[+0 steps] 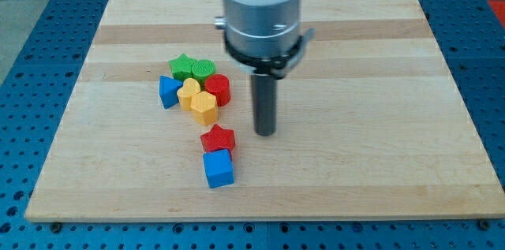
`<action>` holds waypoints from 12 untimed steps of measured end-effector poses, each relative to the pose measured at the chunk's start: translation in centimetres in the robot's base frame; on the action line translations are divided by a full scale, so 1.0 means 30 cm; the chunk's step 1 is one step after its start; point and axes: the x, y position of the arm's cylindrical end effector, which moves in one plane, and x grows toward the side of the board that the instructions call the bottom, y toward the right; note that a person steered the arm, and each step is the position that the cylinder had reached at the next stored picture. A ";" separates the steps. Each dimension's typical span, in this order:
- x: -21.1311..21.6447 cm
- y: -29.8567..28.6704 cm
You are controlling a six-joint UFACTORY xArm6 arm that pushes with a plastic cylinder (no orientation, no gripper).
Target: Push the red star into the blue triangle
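The red star (218,138) lies on the wooden board, left of centre, touching the blue cube (218,168) just below it. The blue triangle (168,91) sits up and to the left, at the left end of a cluster of blocks. My tip (265,132) rests on the board just to the right of the red star, a small gap apart, at about the star's height in the view.
The cluster beside the blue triangle holds a green star (183,66), a green round block (203,69), a red cylinder (218,90), a yellow heart-like block (189,90) and a yellow hexagon (204,106). The board (379,163) lies on a blue perforated table.
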 end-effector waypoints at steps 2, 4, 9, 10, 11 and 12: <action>0.167 0.010; 0.183 -0.063; 0.019 -0.403; 0.016 -0.427; 0.027 -0.424; 0.053 -0.427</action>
